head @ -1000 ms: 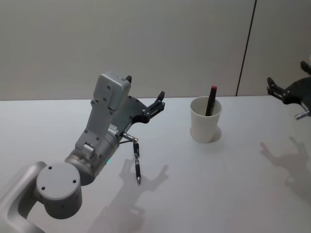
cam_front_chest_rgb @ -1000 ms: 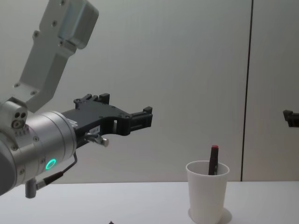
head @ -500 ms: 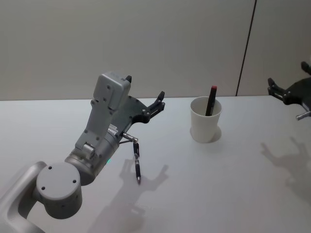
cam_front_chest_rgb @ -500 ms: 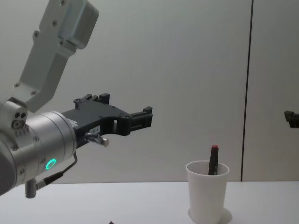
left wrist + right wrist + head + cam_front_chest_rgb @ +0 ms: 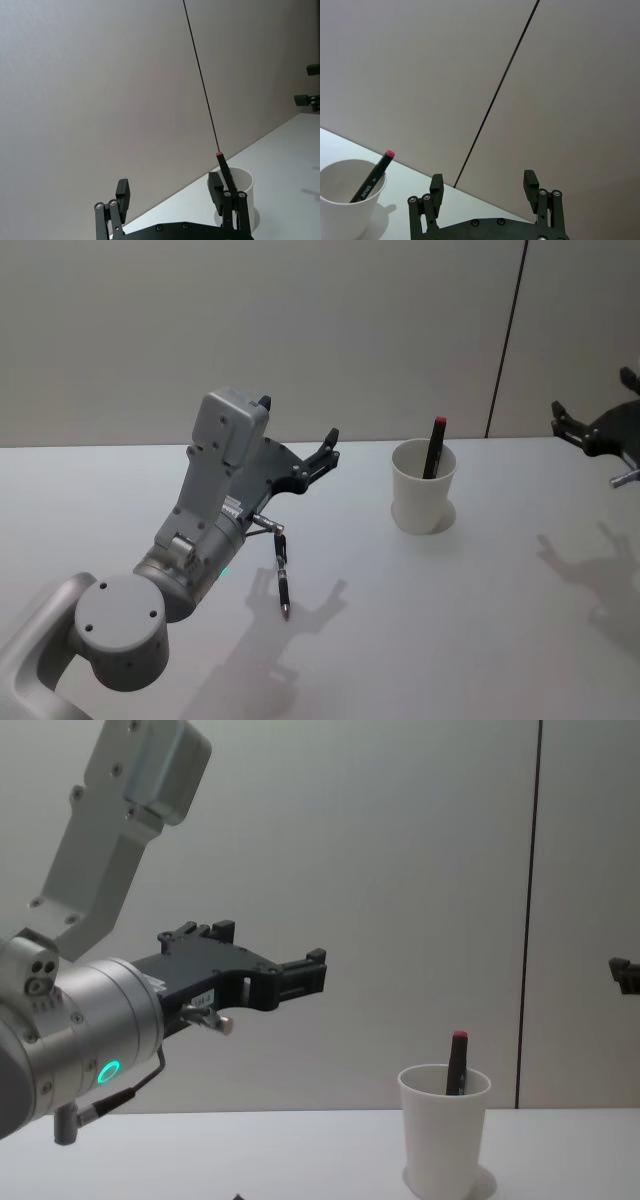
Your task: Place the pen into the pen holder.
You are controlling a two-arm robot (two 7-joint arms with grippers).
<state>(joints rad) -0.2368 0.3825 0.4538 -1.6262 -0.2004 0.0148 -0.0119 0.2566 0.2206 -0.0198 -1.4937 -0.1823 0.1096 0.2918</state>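
Hovering well above the pale grey surface (image 5: 450, 630), the left hand (image 5: 298, 420) points forward and slightly upward with its two black fingers spread wide apart and nothing between them. The left wrist view shows the same wide gap between its fingers (image 5: 169, 186), and the chest view shows that hand (image 5: 268, 950) raised high over the surface.

Ahead of the left hand and off to its right stands a plain white paper cup with a rolled rim (image 5: 422, 502), upright on the surface and well apart from the fingers. A slim black pen with a red end (image 5: 436, 445) leans inside the cup, its red end poking above the rim. The chest view shows the cup (image 5: 443, 1145) lower than the left hand, with the pen (image 5: 456, 1062) rising out of it.

Below the left hand, back under its wrist, a dark pen with a pale tip (image 5: 283, 578) lies flat on the surface.

The right hand (image 5: 592, 395) hangs in the air to the right of the cup, well apart from it. Its fingers are also spread and empty (image 5: 483, 179), with the cup (image 5: 342, 205) and its pen (image 5: 372, 178) off to one side.
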